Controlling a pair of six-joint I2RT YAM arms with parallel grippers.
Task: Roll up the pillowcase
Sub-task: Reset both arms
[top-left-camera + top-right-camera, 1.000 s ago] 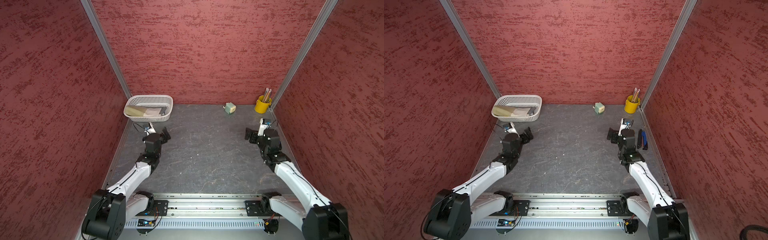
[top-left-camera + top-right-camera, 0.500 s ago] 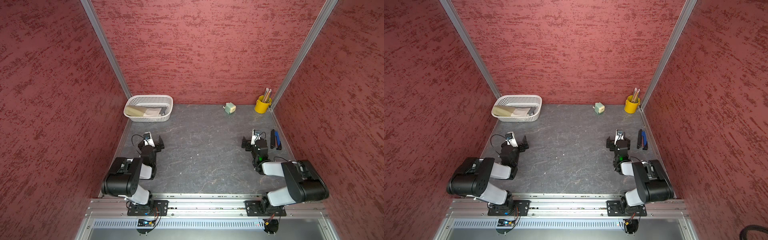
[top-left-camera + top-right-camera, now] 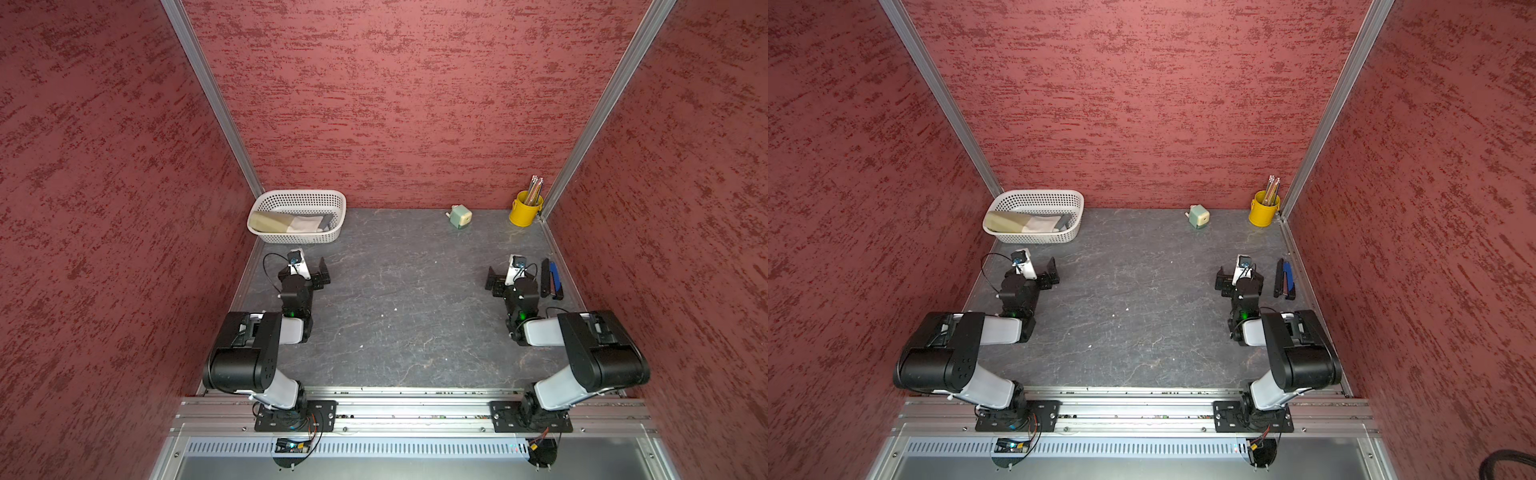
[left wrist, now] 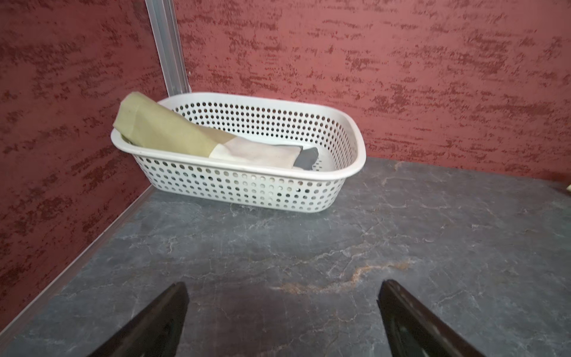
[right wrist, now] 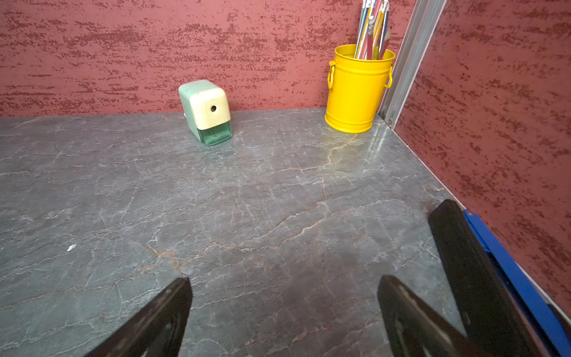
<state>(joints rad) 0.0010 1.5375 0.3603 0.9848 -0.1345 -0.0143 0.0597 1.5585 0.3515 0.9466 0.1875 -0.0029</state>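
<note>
The pillowcase lies rolled up inside the white basket at the back left, showing olive-tan, off-white and a dark end. One end leans up on the basket rim. Both top views show it there. My left gripper hovers low over the table a short way in front of the basket, open and holding nothing. My right gripper stands open and holding nothing near the right wall. Both arms are folded back toward the front rail.
A green and cream pencil sharpener stands at the back. A yellow cup of pencils fills the back right corner. A black and blue flat object lies along the right wall, right beside my right gripper's fingers.
Both arms have come down from a raised pose and folded up near the front rail. My left gripper has stayed a short way in front of the basket. Both grippers stayed open.
</note>
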